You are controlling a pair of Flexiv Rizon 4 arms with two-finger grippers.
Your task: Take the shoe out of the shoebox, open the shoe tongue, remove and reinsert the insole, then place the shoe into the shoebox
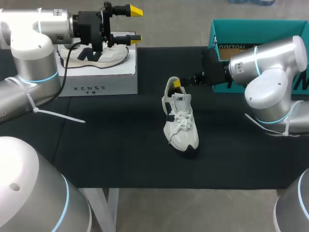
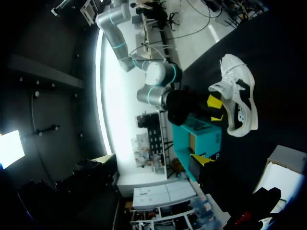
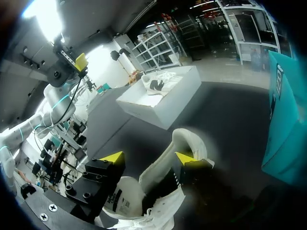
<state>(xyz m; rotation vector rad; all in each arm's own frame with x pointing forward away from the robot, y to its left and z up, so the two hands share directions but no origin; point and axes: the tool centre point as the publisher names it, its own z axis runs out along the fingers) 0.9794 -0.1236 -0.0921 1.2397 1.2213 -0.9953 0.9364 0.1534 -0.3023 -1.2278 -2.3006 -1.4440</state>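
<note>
Shoe [image 1: 179, 121]: white, out of the box, standing on the black mat [image 1: 120, 150] about mid-table. The toe points toward the near edge and the heel toward the far side. The laces [image 1: 181, 123] face up and the heel collar [image 3: 190, 142] stands tall and open.

Right gripper [image 3: 148, 158]: at the heel end of the shoe, and my right arm [image 1: 270, 72] comes in from the right side. In the right wrist view the fingers are spread wide and straddle the rear of the shoe. One yellow tip sits right at the collar. The other is off to the side, with a strip of dark mat showing between that tip and the collar. I read this as not clamped. I cannot tell whether the finger at the collar is inside the opening or just against its rim. The head view shows only one yellow tip, at the collar.

Shoebox [image 1: 241, 31]: teal, at the far right of the table behind the right arm and apart from the shoe. Its interior is partly hidden by the arm.

Left gripper [image 1: 135, 24]: raised over the far left, fingers spread well apart, nothing between them. It is well away from the shoe.

White box [image 1: 104, 84]: sits on the mat at the far left, under the left gripper. A second shoe [image 1: 96, 55], white with a dark side panel, lies inside it.
</note>
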